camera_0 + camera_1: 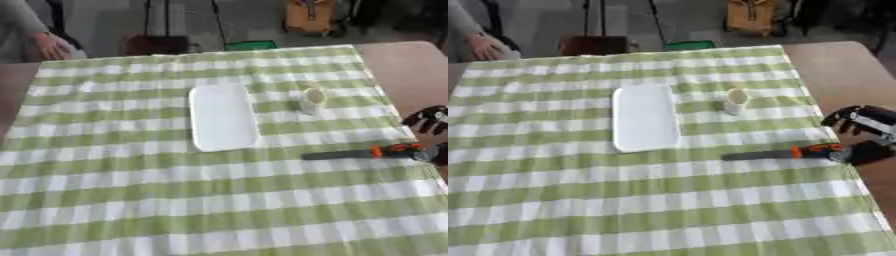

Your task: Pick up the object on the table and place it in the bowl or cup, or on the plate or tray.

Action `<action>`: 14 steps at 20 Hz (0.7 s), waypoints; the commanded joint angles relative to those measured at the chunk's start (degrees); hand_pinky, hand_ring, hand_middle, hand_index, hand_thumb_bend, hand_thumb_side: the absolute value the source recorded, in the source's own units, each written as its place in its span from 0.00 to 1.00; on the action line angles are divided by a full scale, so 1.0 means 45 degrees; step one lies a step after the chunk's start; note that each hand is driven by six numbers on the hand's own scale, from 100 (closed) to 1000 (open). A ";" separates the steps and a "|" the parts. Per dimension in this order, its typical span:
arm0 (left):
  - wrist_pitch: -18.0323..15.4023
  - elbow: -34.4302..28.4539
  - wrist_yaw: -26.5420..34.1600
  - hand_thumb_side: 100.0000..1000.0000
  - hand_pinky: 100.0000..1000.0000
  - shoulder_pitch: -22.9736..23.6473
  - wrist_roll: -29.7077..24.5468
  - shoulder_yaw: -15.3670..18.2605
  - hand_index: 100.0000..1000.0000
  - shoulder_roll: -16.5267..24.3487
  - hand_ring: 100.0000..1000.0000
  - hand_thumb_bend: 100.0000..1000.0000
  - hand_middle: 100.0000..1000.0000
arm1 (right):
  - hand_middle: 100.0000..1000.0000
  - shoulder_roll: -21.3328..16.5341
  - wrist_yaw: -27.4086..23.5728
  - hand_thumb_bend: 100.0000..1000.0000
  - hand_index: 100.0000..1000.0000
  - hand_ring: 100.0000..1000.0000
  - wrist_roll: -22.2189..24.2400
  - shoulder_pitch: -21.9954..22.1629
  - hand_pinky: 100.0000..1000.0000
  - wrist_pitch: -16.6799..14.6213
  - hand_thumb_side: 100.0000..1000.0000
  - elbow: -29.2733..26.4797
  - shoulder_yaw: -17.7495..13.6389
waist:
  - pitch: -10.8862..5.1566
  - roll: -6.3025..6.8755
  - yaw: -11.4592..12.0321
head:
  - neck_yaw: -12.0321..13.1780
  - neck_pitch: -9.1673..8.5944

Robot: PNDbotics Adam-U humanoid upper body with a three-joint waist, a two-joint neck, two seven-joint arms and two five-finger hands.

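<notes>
On the worktop point(833, 65), spread with a soft green-and-white checked cloth point(579, 200), a flat white rectangular tray point(646, 118) with rounded corners lies left of centre, its long axis running away from the robot. Just to its right, apart from it, stands a small pale upright cup point(735, 101), smooth-sided. Nearer the robot and further right lies the knife point(785, 154): a dark slim blade pointing left toward the tray, an orange collar, then a dark handle at the cloth's right edge. Its long axis runs nearly left to right. The right hand point(859, 122) hovers just beyond the handle end, black fingers curled downward and holding nothing; whether it touches the handle cannot be told. The left hand does not show, so the right is the nearer one for the grasp.
</notes>
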 commanded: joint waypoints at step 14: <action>-0.0010 -0.0146 0.0005 0.79 0.52 -0.0110 -0.0034 0.0038 0.83 0.0436 0.68 0.60 0.79 | 0.75 -0.0471 0.1174 0.23 0.81 0.73 0.0009 -0.0169 0.68 -0.0053 0.20 0.0299 0.0093 | -0.0197 -0.0013 0.0018 | -0.0011 0.0079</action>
